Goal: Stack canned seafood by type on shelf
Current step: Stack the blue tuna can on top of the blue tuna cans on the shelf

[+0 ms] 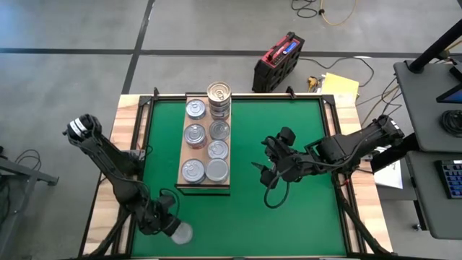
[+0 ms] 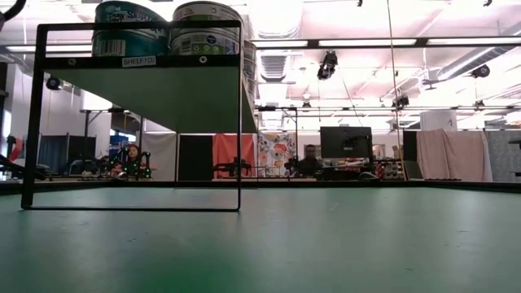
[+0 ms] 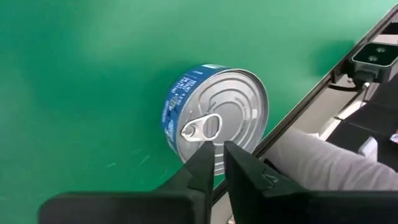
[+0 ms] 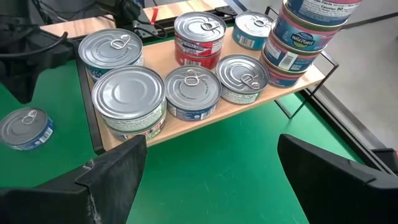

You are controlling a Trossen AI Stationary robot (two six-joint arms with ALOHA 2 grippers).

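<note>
Blue-labelled can [image 3: 214,112] lies flat on the green mat [image 1: 289,144] near its front-left corner, directly ahead of the left gripper [image 3: 217,163], fingers together and holding nothing, right gripper [image 4: 205,168] spread wide near the shelf [image 1: 180,162].

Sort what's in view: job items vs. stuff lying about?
Job:
- round silver-lidded metal seafood tins on the light wooden shelf board
- lone blue-labelled pull-tab tin on the green mat, beside the shut left gripper
- open right gripper

Lying about:
- red-and-black case
- yellow paper
</note>
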